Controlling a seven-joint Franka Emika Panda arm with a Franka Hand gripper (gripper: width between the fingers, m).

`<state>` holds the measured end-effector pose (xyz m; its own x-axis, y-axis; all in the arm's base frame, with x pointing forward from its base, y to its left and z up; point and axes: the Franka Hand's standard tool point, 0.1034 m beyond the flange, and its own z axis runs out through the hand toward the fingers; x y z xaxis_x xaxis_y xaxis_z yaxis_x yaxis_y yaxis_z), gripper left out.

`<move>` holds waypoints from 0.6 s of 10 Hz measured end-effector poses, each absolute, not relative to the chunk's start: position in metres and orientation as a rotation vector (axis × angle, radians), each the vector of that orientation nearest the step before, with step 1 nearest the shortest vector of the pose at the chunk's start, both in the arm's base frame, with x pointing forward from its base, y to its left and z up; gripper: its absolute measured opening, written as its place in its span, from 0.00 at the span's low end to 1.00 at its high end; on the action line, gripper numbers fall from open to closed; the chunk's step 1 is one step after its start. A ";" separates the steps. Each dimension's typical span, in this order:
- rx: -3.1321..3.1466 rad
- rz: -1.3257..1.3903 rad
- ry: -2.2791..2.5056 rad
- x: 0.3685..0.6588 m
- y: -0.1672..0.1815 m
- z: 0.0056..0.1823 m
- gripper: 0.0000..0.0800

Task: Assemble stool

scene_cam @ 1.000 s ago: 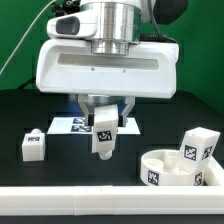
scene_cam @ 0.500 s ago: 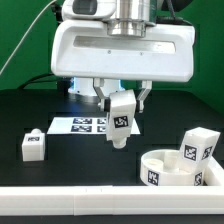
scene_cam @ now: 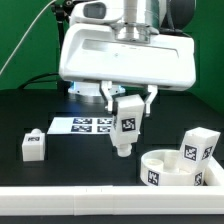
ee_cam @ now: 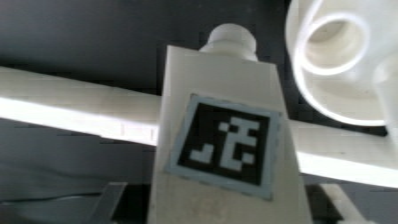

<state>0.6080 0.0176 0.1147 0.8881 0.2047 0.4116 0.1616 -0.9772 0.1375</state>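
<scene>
My gripper [scene_cam: 126, 104] is shut on a white tagged stool leg [scene_cam: 126, 125] and holds it upright in the air above the black table, peg end down. In the wrist view the leg [ee_cam: 222, 120] fills the middle, its fingers [ee_cam: 111, 198] showing dark at either side. The round white seat [scene_cam: 182, 168] lies at the exterior view's lower right, with a second leg [scene_cam: 198, 146] standing in it. The seat's ring also shows in the wrist view [ee_cam: 347, 50]. A third leg [scene_cam: 33, 143] lies on the table at the exterior view's left.
The marker board [scene_cam: 88, 124] lies flat behind the held leg. A long white border rail [scene_cam: 70, 205] runs along the front edge and crosses the wrist view [ee_cam: 71, 105]. Green backdrop stands behind.
The arm has moved toward the exterior view's right, carrying the leg with it, closer to the seat. The other legs and the seat have not moved.
</scene>
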 end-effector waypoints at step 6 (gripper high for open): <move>2.948 0.643 0.360 0.607 0.029 0.111 0.41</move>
